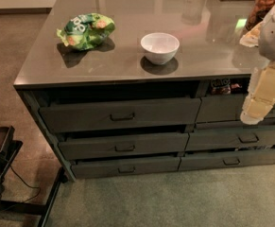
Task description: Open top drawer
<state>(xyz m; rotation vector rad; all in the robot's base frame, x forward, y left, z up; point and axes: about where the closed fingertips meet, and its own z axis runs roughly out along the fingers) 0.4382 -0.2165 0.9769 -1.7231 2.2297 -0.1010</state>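
The top drawer (120,113) is the wide dark grey-green front just under the left part of the countertop. Its small dark pull handle (122,117) sits at its middle. A dark gap shows above the front. My gripper (253,115) hangs at the right edge of the view on the end of my white and cream arm (269,79). It is in front of the shorter right-hand drawer fronts, well to the right of the top drawer's handle and well above it. It touches nothing that I can see.
On the grey countertop (127,65) lie a green snack bag (86,30) and a white bowl (159,47), with jars and containers at the back right. Two shallower drawers (124,145) sit below the top one. A dark stand with a cable (0,169) is on the floor at left.
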